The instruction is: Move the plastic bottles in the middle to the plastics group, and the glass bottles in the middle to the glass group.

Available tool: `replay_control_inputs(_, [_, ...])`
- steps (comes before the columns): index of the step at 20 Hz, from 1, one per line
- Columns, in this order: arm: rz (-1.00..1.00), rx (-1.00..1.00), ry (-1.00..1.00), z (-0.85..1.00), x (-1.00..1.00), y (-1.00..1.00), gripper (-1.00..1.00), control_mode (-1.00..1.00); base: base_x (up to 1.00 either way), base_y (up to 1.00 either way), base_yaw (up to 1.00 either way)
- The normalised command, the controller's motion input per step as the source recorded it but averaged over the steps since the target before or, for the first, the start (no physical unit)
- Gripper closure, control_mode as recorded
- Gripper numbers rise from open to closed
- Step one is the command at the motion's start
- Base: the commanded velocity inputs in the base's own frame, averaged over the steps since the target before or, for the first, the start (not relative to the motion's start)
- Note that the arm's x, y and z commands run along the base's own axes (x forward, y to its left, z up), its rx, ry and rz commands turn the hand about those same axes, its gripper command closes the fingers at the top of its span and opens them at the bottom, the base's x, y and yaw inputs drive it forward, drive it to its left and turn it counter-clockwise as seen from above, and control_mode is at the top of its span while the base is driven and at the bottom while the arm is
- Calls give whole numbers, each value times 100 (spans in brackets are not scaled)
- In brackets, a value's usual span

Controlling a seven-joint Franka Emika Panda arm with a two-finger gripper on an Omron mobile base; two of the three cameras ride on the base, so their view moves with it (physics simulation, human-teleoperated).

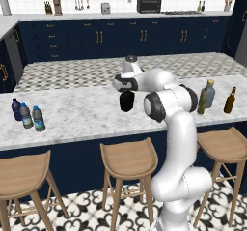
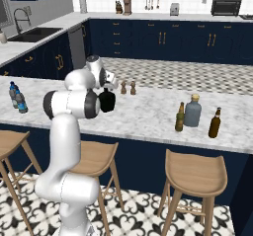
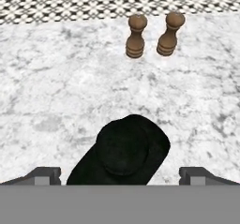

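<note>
Risk is concentrated in the grasp of the black bottle [image 3: 123,153], which is seen in the hand view directly below the gripper [image 3: 120,175], between its two dark fingertips. The jaws are spread to their widest, one on each side of the bottle, and nothing is pinched. The bottle is squat and flat-bodied, so if the fingers are closed on its curved shoulder and not on the neck or the widest part, it could be squeezed out sideways or tipped onto the marble counter [image 3: 56,101]. Whether the fingers are low enough to bracket the body cannot be told.

Beyond the gripper, near the far counter edge, two brown shakers [image 3: 152,35] are left standing; they are well apart from the bottle and are unlikely to be struck unless the bottle is knocked forward.

Well off to the gripper's right, the glass group is gathered: a grey-blue bottle [image 1: 209,93], an olive-green bottle [image 1: 202,101] just beside it, and a brown bottle [image 1: 230,100]. A careless set-down there could topple these close neighbours. Far to the left, the plastic bottles [image 1: 28,115] are clustered.
</note>
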Motion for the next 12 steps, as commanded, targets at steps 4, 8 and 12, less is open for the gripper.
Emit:
replay_control_inputs(4, [0,0,0,-1,15,0,-100,-100,0,0,0])
replay_control_inputs(8, [0,0,0,0,12,0,-100,-100,0,0,0])
replay_control_inputs(12, [0,0,0,-1,6,0,-100,-100,0,0,0])
